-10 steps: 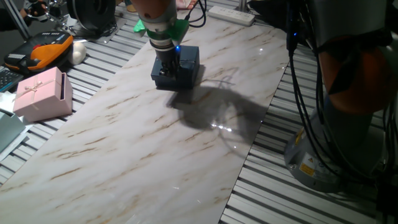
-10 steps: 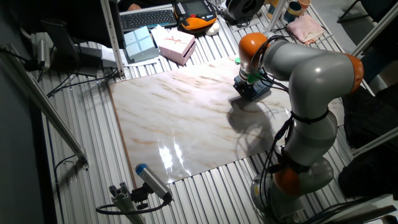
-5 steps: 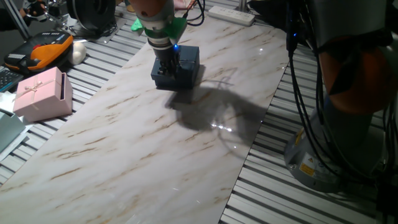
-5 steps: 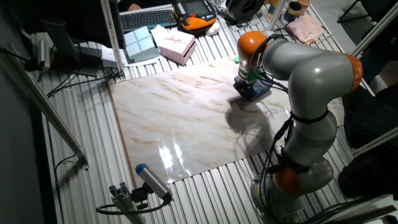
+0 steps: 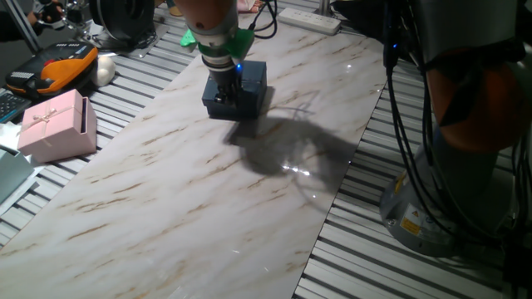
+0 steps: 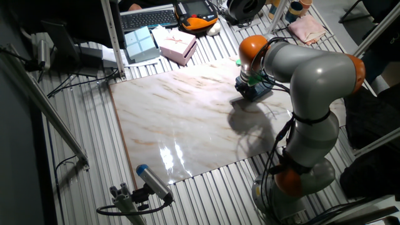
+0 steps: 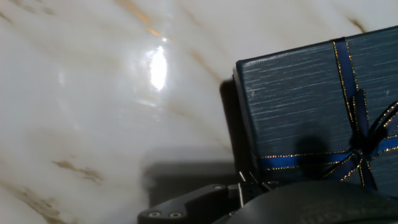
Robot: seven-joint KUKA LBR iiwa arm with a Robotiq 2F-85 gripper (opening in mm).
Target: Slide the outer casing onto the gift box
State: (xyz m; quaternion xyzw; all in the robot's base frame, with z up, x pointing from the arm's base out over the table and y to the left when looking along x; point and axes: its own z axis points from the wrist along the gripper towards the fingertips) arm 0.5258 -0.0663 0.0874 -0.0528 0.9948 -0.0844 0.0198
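The outer casing [image 5: 251,81] is a dark navy box at the far end of the marble board; it also shows in the other fixed view [image 6: 257,92]. The hand view shows its top face [image 7: 298,106] with a blue gold-edged ribbon bow [image 7: 364,146]. My gripper [image 5: 224,90] stands straight down on the casing's near edge and appears in the other fixed view [image 6: 249,84]. Its dark fingertips merge with the box, so I cannot tell their spacing. I cannot make out the gift box as a separate thing; it is hidden or merged with the casing.
The marble board [image 5: 191,208] lies on a slatted metal table. A pink bow-topped box [image 5: 56,126] stands off the board's left edge, also in the other fixed view [image 6: 178,45]. An orange-black device [image 5: 62,66] and a keyboard [image 6: 147,19] lie beyond it. The arm's base [image 5: 432,208] is at the right.
The gripper has shifted only slightly over the casing's edge. The navy box stays in the same place.
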